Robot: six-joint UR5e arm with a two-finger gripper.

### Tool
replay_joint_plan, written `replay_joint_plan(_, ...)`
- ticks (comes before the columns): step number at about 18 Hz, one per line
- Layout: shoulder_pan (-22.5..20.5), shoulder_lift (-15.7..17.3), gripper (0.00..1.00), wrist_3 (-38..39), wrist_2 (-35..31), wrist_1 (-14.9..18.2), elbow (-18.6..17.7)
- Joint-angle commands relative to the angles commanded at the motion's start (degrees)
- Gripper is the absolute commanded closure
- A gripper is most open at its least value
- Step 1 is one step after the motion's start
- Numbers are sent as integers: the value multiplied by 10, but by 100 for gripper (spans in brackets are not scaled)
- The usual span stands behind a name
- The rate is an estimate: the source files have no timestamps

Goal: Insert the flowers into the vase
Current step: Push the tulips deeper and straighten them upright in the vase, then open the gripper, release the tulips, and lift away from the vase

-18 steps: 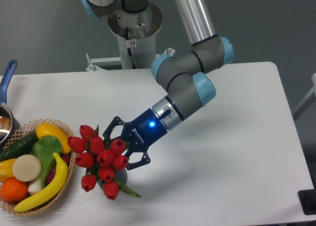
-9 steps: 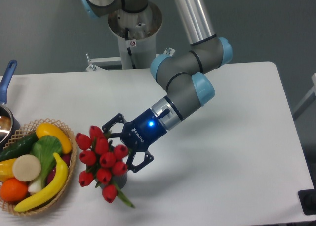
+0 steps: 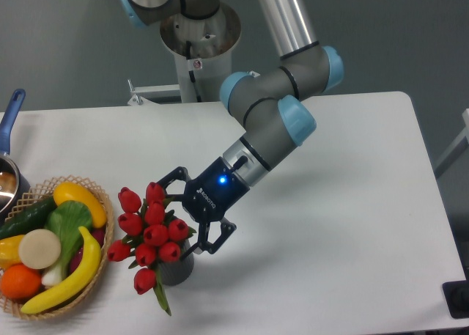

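White table (image 3: 352,203) | flowers (image 3: 150,229) now more upright over vase (image 3: 176,269) | fingers (image 3: 220,236) spread around stems

flowers (image 3: 150,229): red, green leaves
vase (image 3: 176,269): dark grey
table (image 3: 352,203): white
banana (image 3: 69,280): yellow
gripper (image 3: 192,216): black, blue light

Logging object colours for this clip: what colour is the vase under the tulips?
Dark grey, as seen in the fixed camera view: the vase shows below the red flowers.

White table (image 3: 352,203) carries wicker basket (image 3: 95,284), dark vase (image 3: 176,269), pot (image 3: 9,181) at left edge
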State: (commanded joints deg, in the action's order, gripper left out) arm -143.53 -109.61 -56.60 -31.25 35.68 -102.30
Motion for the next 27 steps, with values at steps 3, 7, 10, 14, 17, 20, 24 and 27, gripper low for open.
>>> replay_joint_plan(3, 0, 40, 0, -1, -100, 0, -20)
replay_joint_plan(7, -3, 84, 0, -1, -184, 1, -25)
replay_joint_plan(10, -18, 112, 0, -1, -293, 6, -28)
replay_joint_plan(14, -37, 137, 0, -2, -421, 6, -20)
replay_joint_plan(17, -75, 153, 0, -31, -451, 32, -2)
replay_joint_plan(20, -111, 171, 0, -180, -486, 164, 24)
replay_joint_plan(24, -167, 206, 0, -376, -509, 319, 59)
replay_joint_plan(27, -211, 222, 0, -477, -509, 382, 66)
